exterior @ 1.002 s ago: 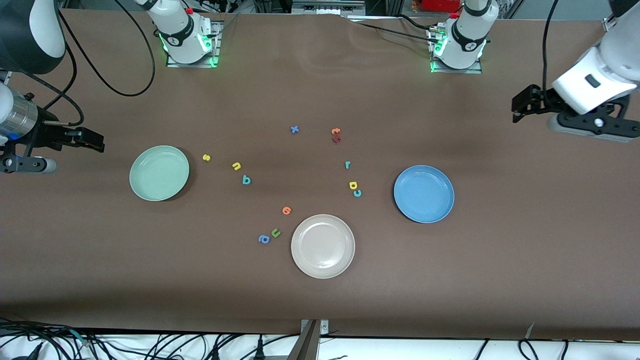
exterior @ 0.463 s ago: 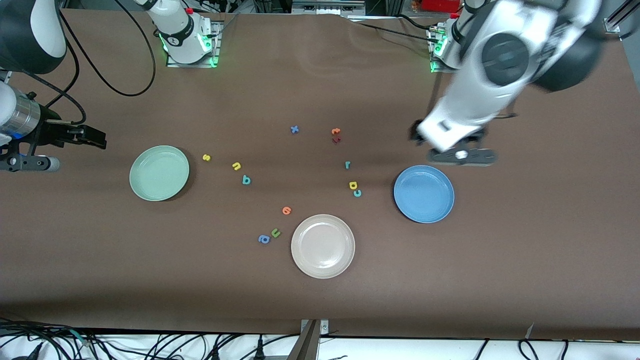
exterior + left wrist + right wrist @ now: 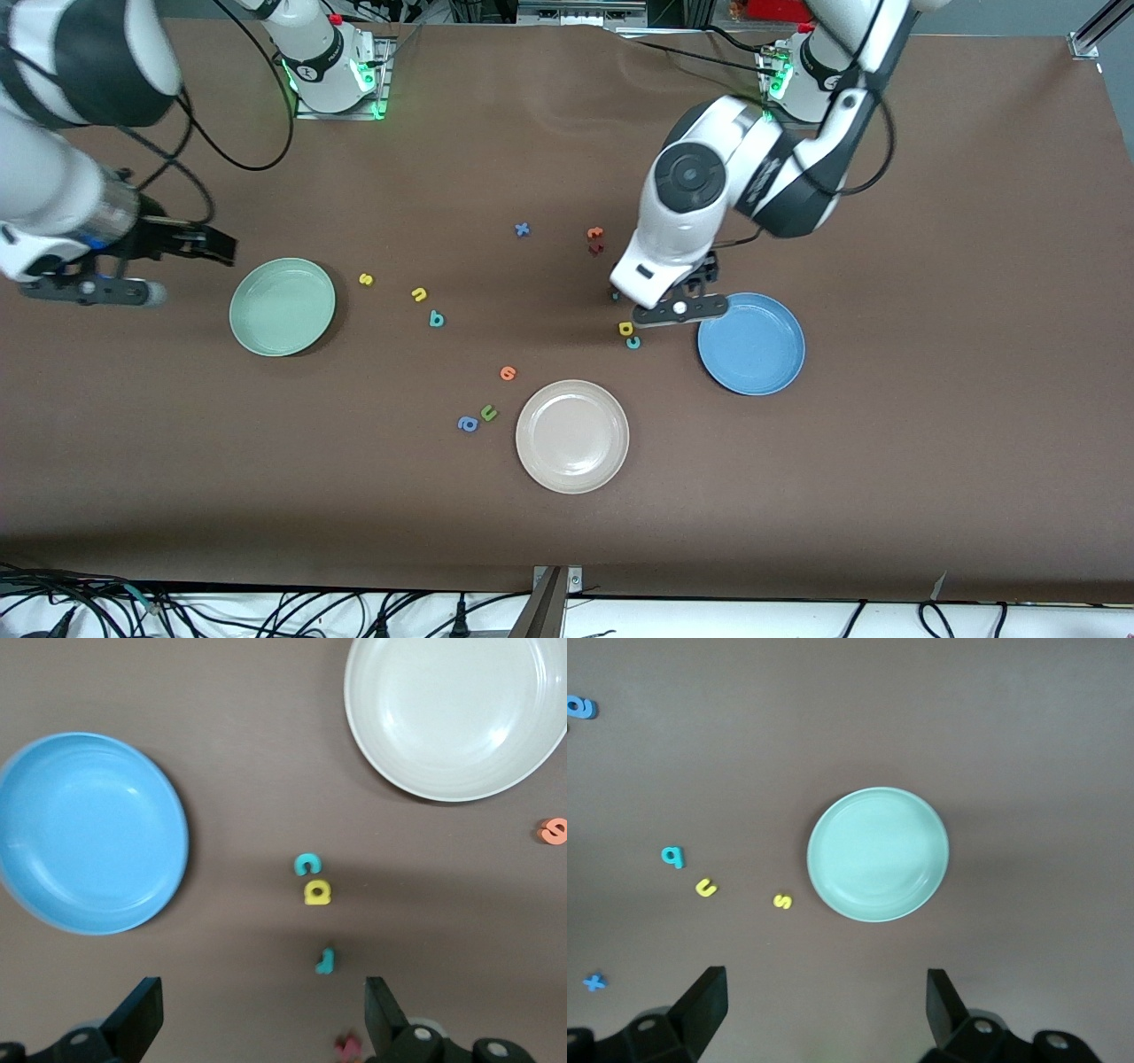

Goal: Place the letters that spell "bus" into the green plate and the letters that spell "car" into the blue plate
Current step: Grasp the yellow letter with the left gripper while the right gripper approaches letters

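Observation:
The green plate (image 3: 282, 307) lies toward the right arm's end of the table. A yellow s (image 3: 366, 280), a yellow u (image 3: 419, 294) and a teal b (image 3: 436, 318) lie in a row beside it. My right gripper (image 3: 215, 246) hangs open and empty over bare table just off that plate's rim. The blue plate (image 3: 751, 344) is empty. Beside it lie the yellow a (image 3: 625, 329) and the teal c (image 3: 633, 342). The teal r (image 3: 325, 961) is almost hidden under my left hand in the front view. My left gripper (image 3: 261, 1020) is open over the table between the r and the blue plate.
An empty beige-white plate (image 3: 572, 436) sits nearest the front camera. Loose letters lie around: a blue x (image 3: 522, 229), an orange letter (image 3: 595, 233) touching a dark red one (image 3: 595, 248), another orange one (image 3: 507, 373), a green u (image 3: 488, 412) and a blue a (image 3: 467, 424).
My left arm swung in from its end of the table to hang over the letters beside the blue plate. My right gripper moved closer to the green plate. Both stayed open.

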Available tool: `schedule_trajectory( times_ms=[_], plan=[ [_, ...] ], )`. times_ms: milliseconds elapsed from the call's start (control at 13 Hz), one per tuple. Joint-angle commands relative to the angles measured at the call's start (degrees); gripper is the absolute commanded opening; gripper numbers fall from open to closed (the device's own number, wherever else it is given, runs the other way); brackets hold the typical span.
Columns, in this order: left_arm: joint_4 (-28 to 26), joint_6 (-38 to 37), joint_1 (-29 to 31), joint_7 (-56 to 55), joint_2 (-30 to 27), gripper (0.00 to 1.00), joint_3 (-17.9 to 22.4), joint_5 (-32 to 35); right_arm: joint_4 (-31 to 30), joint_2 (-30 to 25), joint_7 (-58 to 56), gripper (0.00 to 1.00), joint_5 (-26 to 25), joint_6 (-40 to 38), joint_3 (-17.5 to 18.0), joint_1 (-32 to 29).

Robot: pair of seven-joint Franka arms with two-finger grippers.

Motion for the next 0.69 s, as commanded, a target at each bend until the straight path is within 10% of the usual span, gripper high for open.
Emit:
schedule_trajectory(
  times_ms=[0, 617],
  plan=[
    [1.76, 4.18, -1.07, 0.54, 5.53, 1.00, 0.49, -3.64, -2.47, 2.19, 6.16, 0.99, 0.90, 2.16, -0.29, 2.91],
    [1.06, 12.27, -1.07, 9.06, 14.16, 0.89, -0.47, -5.50, -29.79, 2.46, 6.88, 0.99, 2.49, 32.73, 0.85, 3.09]
  ],
)
